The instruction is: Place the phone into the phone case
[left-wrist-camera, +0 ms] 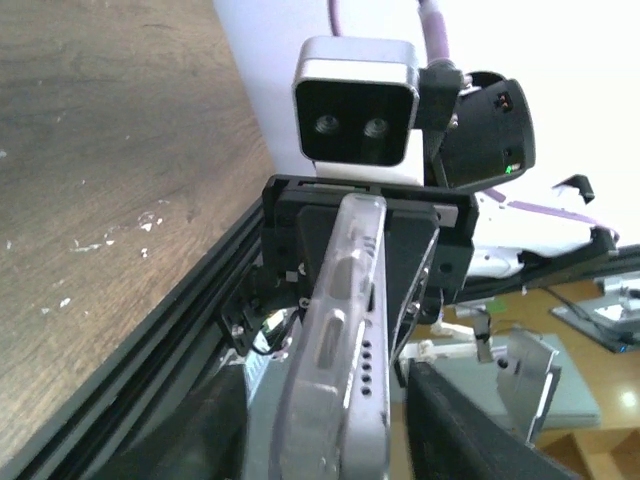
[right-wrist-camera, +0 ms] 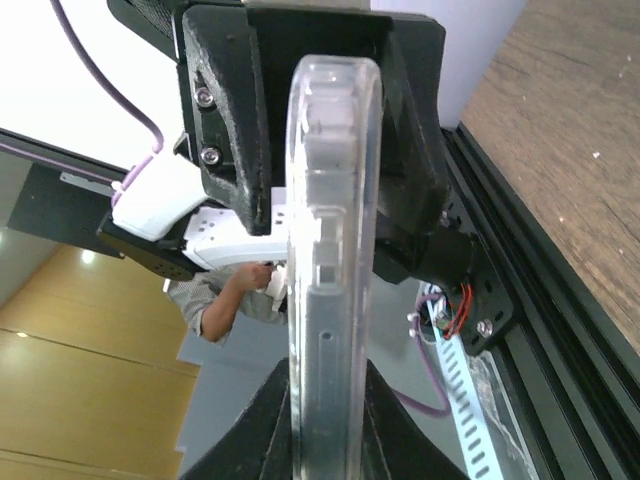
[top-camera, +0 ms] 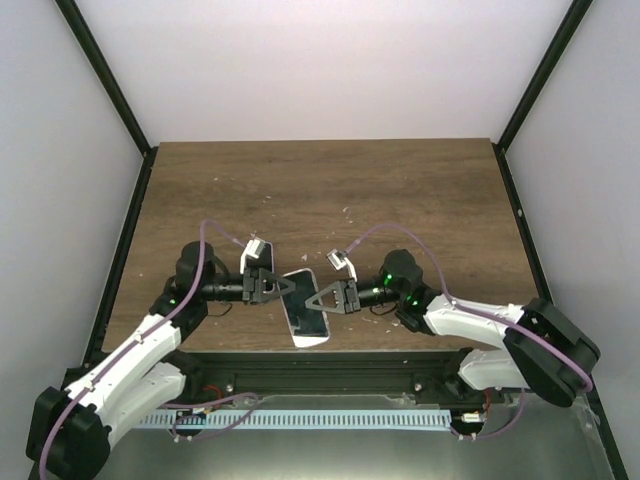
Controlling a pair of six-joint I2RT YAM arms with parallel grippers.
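Clear phone case (top-camera: 305,318) is held up in the air over the near edge of the wood table (top-camera: 330,190), about mid-width along that edge, w/ 1 end reaching about to it. Both wrist cams see it edge-on.

R gripper (top-camera: 316,298) sits just inside the near edge, right of centre. Its 2 fingers are pressed onto the case's 2 flat faces, pinching it across its thickness; R wrist view shows both pads tight against the clear rim.

L gripper (top-camera: 284,287) sits just inside the near edge too, left of centre, facing the R one. Its jaws straddle the case's other end but stand parted: L wrist view shows a gap btwn the case and the finger (left-wrist-camera: 460,430) beside it, so no firm pinch there.

Phone (left-wrist-camera: 368,368): a grey edge w/ a row of small holes shows inside the clear rim. Can't tell if it's fully seated.

Small white flecks (top-camera: 345,212) lie mid-table, well back from the near edge.
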